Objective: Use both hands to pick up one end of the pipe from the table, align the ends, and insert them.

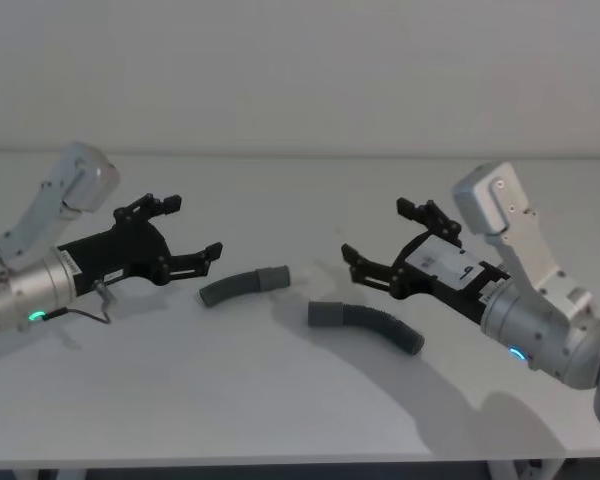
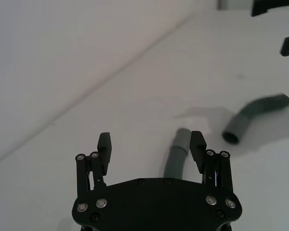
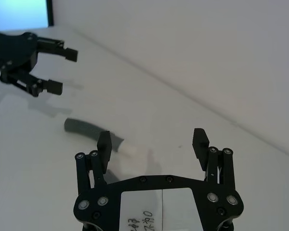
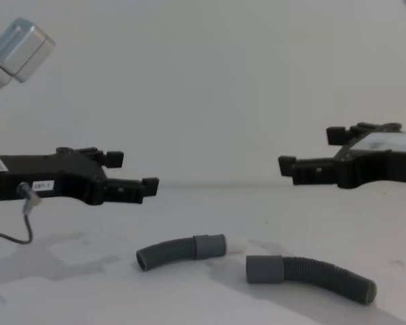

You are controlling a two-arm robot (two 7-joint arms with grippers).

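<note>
The shorter pipe piece [image 1: 242, 285] and the longer pipe piece [image 1: 370, 323] are lying near the middle of the surface [image 1: 280, 410], with their cuffs [image 1: 275, 275] close but offset. The left tool [image 1: 192, 227] and the right tool [image 1: 377, 231] are hovering at either side, both spread wide and holding nothing. I am thinking that gripping far from a cuff is risking a bending hose and misaligned ends.

Hidden behind the left gripper [image 2: 151, 140] body in the left wrist view: corrugated end of the shorter hose piece [image 2: 178, 153]. Cut off at that view's upper corner: right gripper [image 2: 279, 25]. Covered by its finger [image 3: 104, 144] in the right wrist view: that piece's grey cuff.
</note>
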